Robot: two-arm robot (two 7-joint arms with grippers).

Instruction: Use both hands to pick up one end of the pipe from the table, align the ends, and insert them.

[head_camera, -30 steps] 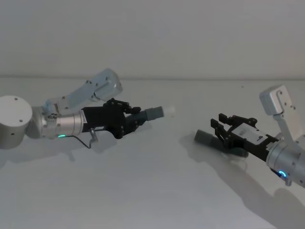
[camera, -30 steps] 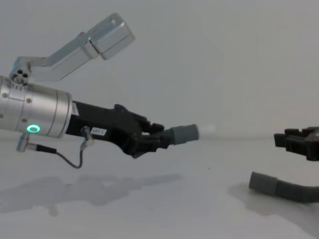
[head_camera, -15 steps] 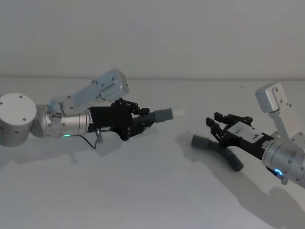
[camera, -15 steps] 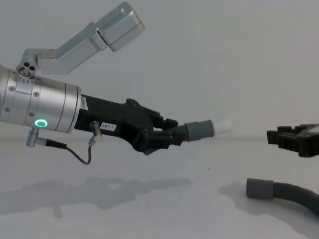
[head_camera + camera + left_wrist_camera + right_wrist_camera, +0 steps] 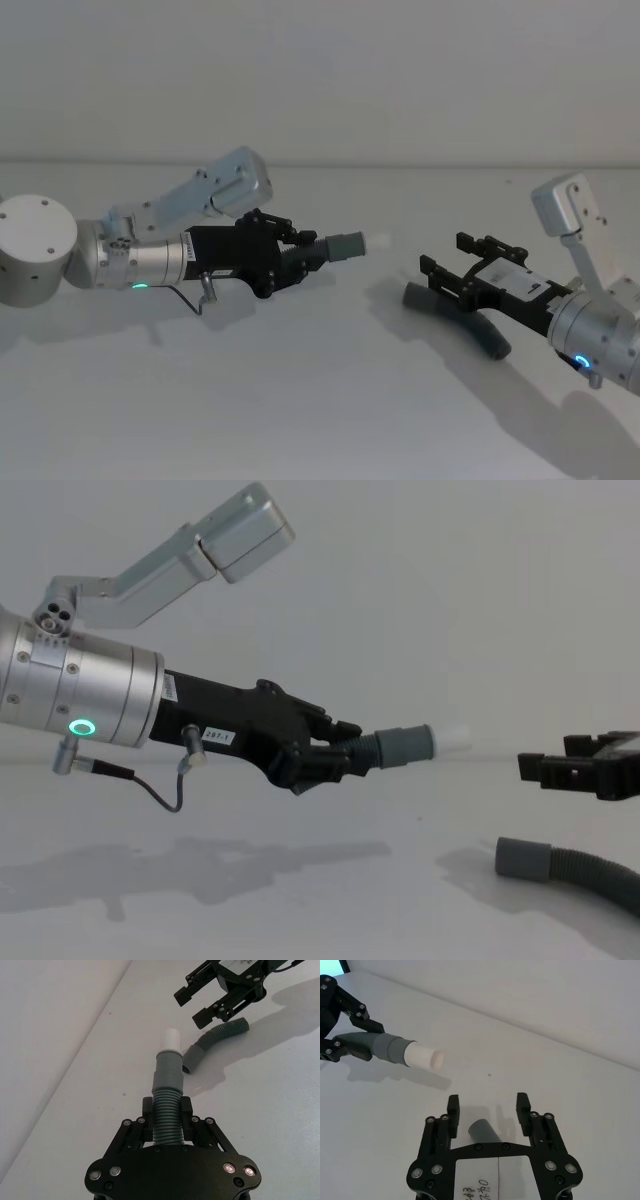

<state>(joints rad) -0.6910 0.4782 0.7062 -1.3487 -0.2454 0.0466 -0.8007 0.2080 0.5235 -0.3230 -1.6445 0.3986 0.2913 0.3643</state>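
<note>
- Clamping the ribbed section of the held hose piece (image 5: 166, 1122), the left gripper (image 5: 300, 250) has its black plastic fingers pressed onto it from both sides and holds it clear above the table (image 5: 300, 410).
- Held hose piece: dark grey corrugated flex body, then a smooth, lighter grey held cuff (image 5: 405, 745) slightly wider than the ribs. A narrower plain white tip (image 5: 452, 737) sticks out of the cuff. It runs roughly level and points toward the robot's right.
- Right gripper (image 5: 487, 1099) is spread wide and hovers just above the second hose piece (image 5: 480, 330). Chest view shows air between its fingers and the hose, so no contact.
- Second hose piece lies on the table at the robot's right. It is curved, with the same ribbed dark grey body and a smooth grey table cuff (image 5: 522, 859) on the end facing the left gripper.
- In the right wrist view, the table cuff sits under the gap between the spread fingers.
- The two cuffs are well apart, with matte white-grey table between them. The held cuff is the higher one.
- Left wrist is a silver cylinder with a green ring light (image 5: 82, 727). A thin black cable (image 5: 150, 792) loops under it and an angled silver bracket (image 5: 200, 545) sits above.
- Right wrist is silver with a blue light (image 5: 585, 363).
- Plain pale wall (image 5: 320, 80) behind.
</note>
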